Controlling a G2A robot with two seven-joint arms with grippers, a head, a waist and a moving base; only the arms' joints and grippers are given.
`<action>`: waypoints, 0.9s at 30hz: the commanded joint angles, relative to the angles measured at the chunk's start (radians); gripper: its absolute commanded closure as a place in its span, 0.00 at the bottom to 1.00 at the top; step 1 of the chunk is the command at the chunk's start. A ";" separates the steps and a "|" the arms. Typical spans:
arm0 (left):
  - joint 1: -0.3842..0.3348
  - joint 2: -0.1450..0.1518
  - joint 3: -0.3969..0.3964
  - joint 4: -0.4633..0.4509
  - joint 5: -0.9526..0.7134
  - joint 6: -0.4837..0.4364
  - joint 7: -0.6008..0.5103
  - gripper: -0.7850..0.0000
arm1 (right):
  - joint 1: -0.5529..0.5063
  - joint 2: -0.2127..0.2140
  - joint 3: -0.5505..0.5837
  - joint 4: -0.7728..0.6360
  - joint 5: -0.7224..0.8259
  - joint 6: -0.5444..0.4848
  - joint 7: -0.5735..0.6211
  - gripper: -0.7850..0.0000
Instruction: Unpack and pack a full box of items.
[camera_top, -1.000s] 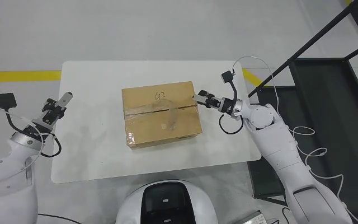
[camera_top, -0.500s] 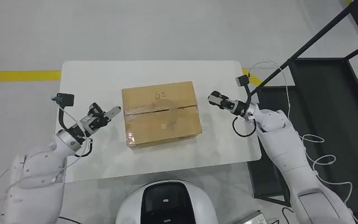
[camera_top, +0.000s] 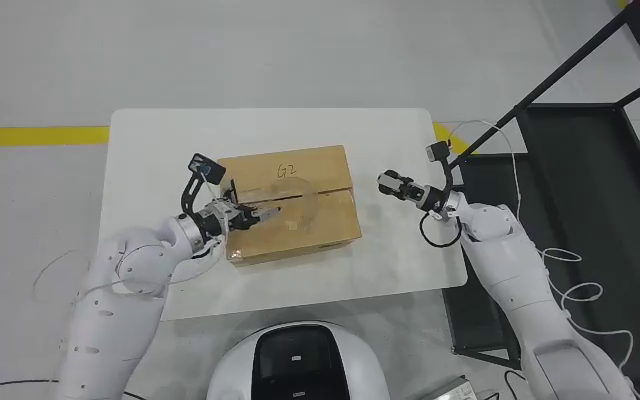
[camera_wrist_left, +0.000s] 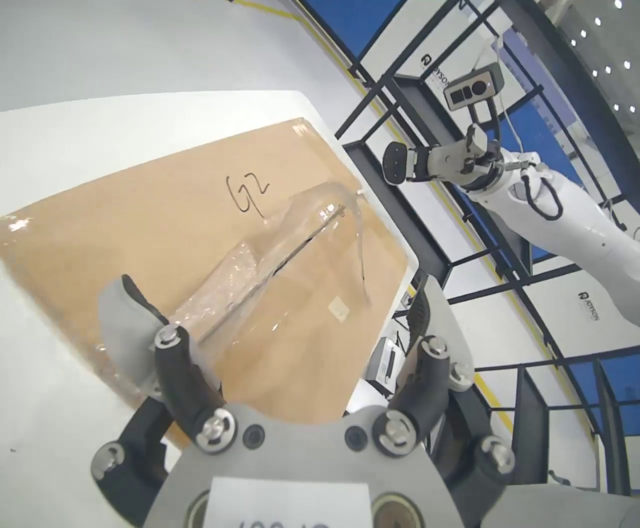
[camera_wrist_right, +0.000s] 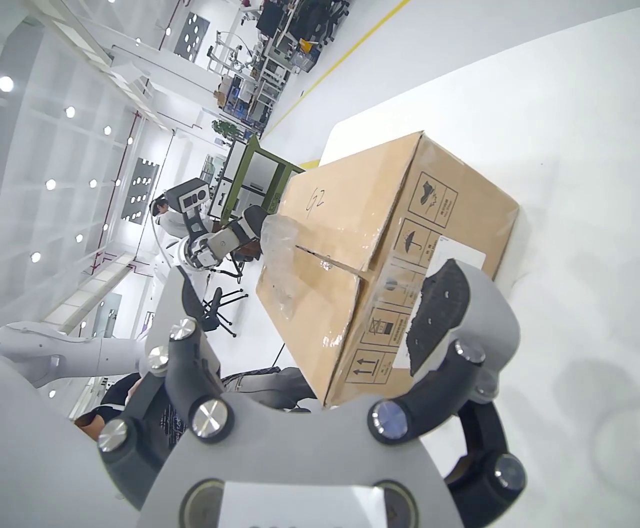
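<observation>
A closed cardboard box (camera_top: 290, 205) marked "G2" stands in the middle of the white table (camera_top: 160, 150). Clear tape (camera_wrist_left: 320, 215) runs along its top seam and is partly peeled up and crumpled. My left gripper (camera_top: 255, 213) hovers over the box's left top edge, by the taped seam, open with nothing between its fingers (camera_wrist_left: 125, 300). My right gripper (camera_top: 385, 182) hangs open off the box's right side, a short gap away from it. The box (camera_wrist_right: 350, 235) fills the right wrist view's middle, with the left gripper (camera_wrist_right: 235, 240) seen beyond its far end.
A black metal rack (camera_top: 560, 200) stands just off the table's right edge, behind the right arm. A yellow floor line (camera_top: 50, 135) runs past the table's far side. Bare table surface lies in front of and behind the box.
The left arm swung in from the table's left edge until its gripper sits over the box's left top. The right gripper drew back rightward from the box's edge.
</observation>
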 joint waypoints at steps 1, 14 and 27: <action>-0.014 -0.001 0.021 0.005 0.012 -0.006 0.006 0.00 | 0.001 0.000 -0.001 0.004 0.003 -0.002 0.002 0.00; -0.002 0.001 0.086 0.007 0.475 -0.146 0.429 0.00 | 0.019 -0.005 -0.029 0.036 0.023 0.011 0.012 0.00; -0.017 -0.019 0.146 0.006 0.146 -0.007 0.250 0.00 | 0.038 -0.011 -0.050 0.066 0.054 0.054 0.015 0.00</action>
